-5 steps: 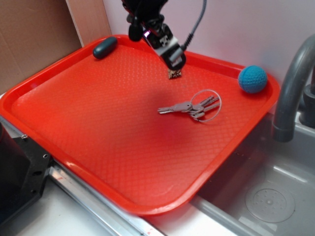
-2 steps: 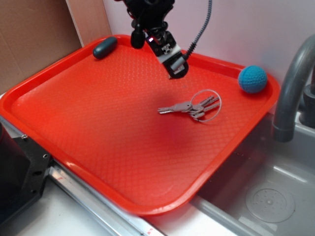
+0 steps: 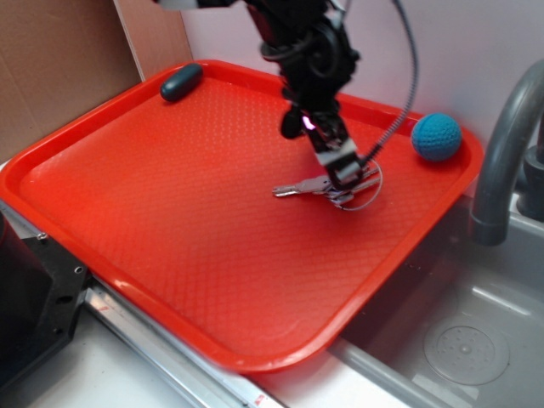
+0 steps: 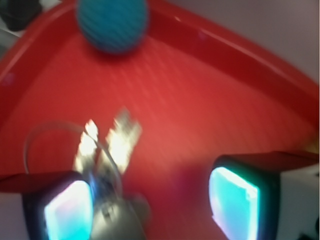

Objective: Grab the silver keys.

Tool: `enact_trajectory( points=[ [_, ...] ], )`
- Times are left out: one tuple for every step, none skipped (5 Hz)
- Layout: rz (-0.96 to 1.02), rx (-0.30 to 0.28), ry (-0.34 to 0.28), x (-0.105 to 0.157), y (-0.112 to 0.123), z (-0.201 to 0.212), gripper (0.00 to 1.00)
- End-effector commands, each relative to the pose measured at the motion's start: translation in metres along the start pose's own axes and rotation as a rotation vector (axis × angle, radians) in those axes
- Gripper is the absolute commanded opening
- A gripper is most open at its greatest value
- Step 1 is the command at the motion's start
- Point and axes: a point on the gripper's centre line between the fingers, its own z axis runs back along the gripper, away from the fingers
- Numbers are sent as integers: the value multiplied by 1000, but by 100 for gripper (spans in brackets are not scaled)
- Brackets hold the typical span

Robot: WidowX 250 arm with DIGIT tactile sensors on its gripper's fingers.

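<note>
Exterior: gripper (image 3: 344, 176) low over the silver keys (image 3: 327, 186), which lie right of centre on the red tray (image 3: 170, 212), near the blue ball (image 3: 436, 137). Centre over the key bunch, not the thin wire ring, and press flat to the tray before closing. Tray is textured plastic; ball looks knitted.

Wrist: blurred. Jaws spread wide, nothing held; the keys (image 4: 107, 142) sit by the left finger (image 4: 65, 210), off-centre. Flat shiny metal, likely to slide.

A pale wall (image 3: 476, 51) rises behind, brown cardboard (image 3: 59, 68) at left, a grey sink (image 3: 459, 340) at right.
</note>
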Motion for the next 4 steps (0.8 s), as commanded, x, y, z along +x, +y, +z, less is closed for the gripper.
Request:
enact_trajectory(
  points=[
    [-98, 0, -98, 30, -3, -1, 100],
    [-113, 9, -84, 30, -3, -8, 100],
    [-96, 16, -72, 29, -3, -11, 0],
    [-93, 31, -78, 26, -3, -10, 0]
  ],
)
